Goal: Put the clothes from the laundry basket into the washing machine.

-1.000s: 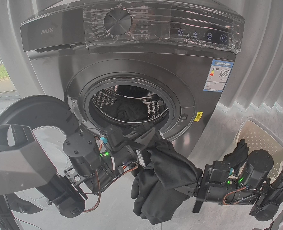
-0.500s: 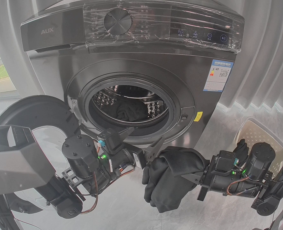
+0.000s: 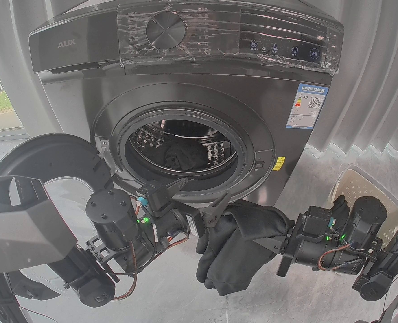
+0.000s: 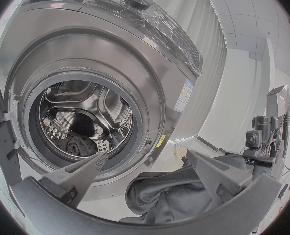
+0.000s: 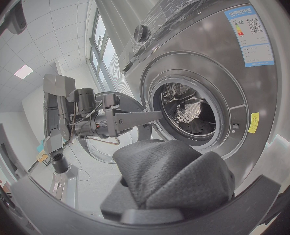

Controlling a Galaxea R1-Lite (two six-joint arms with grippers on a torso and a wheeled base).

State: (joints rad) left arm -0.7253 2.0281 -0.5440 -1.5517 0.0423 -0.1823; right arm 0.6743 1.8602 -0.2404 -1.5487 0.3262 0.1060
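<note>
A dark garment (image 3: 235,247) hangs in front of the washing machine (image 3: 185,90), below its open drum mouth. My right gripper (image 3: 273,245) is shut on the garment's right side, and the cloth drapes over its fingers (image 5: 171,173). My left gripper (image 3: 202,194) stands open just left of the garment, its fingertips (image 4: 97,159) apart with nothing between them. The garment (image 4: 171,196) lies beside the far finger. More dark clothing (image 3: 181,153) rests inside the drum (image 4: 83,115). The cream laundry basket (image 3: 369,194) stands on the floor at the right, behind my right arm.
The machine's round door (image 3: 51,167) is swung open to the left, behind my left arm. Pleated curtains (image 3: 378,90) hang on the right. The grey floor (image 3: 172,288) lies below the garment.
My left gripper let go of the garment and opened, drawing back slightly left. The garment now hangs from my right gripper alone, bunched closer to it and a little higher.
</note>
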